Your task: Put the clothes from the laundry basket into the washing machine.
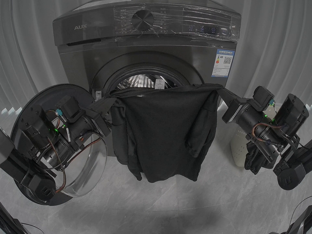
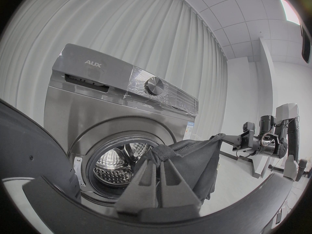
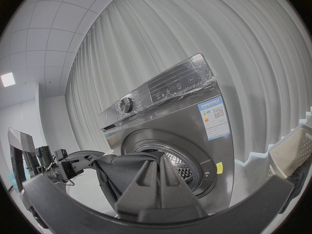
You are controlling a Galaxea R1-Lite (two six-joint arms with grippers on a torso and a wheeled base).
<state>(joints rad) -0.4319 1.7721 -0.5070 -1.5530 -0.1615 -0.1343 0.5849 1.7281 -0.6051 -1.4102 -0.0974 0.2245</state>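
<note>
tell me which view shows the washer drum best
Left wrist view: the drum shows its shiny steel wall plainly, beside the black garment. The head view gives a sliver above the garment; the right wrist view a patch past the right gripper.

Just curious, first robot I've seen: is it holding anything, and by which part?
A black long-sleeved top, stretched between left end effector and right end effector, each pinching one upper corner.
</note>
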